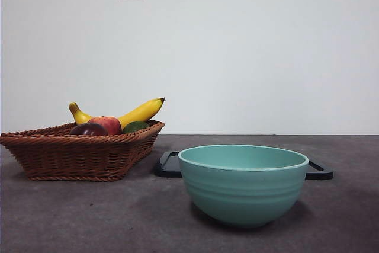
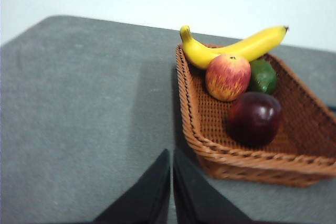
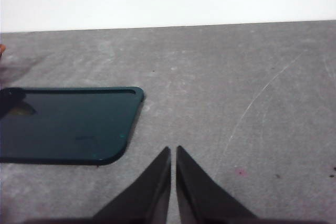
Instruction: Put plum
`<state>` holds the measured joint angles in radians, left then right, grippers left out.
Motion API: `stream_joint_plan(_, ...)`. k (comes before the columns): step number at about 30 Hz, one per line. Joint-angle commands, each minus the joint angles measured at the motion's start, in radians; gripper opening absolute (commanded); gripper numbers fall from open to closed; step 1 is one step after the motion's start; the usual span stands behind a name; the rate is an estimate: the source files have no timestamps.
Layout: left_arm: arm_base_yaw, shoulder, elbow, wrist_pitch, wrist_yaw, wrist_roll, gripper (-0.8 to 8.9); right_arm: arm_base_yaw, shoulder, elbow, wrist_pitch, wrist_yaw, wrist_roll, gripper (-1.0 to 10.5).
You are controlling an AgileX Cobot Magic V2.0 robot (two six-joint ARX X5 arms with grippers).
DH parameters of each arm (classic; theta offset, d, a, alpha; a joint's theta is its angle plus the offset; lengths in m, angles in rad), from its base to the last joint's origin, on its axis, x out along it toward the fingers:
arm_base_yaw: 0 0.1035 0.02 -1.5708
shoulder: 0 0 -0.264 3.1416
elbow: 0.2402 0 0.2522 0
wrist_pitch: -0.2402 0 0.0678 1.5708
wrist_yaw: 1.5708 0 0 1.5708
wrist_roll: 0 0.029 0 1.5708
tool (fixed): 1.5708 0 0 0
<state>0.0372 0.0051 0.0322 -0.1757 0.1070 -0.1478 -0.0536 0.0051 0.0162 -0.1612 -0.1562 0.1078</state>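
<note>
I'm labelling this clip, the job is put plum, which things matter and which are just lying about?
Matter: plum, in the basket; left gripper, shut, nearest it.
Just lying about: banana, peach, green fruit, bowl, black tray, right gripper, shut.

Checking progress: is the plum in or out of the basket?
In: the plum lies inside the wicker basket, beside the peach.

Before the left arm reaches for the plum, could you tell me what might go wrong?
The plum sits close beside the peach in the wicker basket, so fingers may nudge the peach. It also lies near the basket's rim, which could catch a finger. Glossy and round, it may slip.
</note>
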Motion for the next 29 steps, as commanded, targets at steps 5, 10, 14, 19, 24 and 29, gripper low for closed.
stream_joint_plan(5, 0.003, -0.002, 0.01, -0.013, 0.001, -0.213, 0.07, -0.002, -0.002, 0.0, -0.002, -0.012, 0.14, 0.1)
stream_joint_plan(10, 0.003, -0.001, 0.065, -0.043, 0.001, -0.293, 0.09, -0.002, -0.002, 0.046, -0.025, -0.011, 0.183, 0.1)
stream_joint_plan(14, 0.003, 0.014, 0.144, -0.103, 0.001, -0.291, 0.09, -0.002, 0.0, 0.129, -0.058, -0.011, 0.185, 0.1)
stream_joint_plan(19, 0.002, 0.08, 0.264, -0.154, 0.003, -0.279, 0.09, -0.002, 0.046, 0.272, -0.108, -0.011, 0.18, 0.1)
stream_joint_plan(24, 0.002, 0.207, 0.406, -0.217, 0.091, -0.209, 0.09, -0.002, 0.156, 0.441, -0.206, -0.039, 0.113, 0.1)
stream_joint_plan(29, 0.002, 0.38, 0.564, -0.327, 0.189, -0.105, 0.09, -0.001, 0.31, 0.615, -0.337, -0.116, 0.043, 0.1)
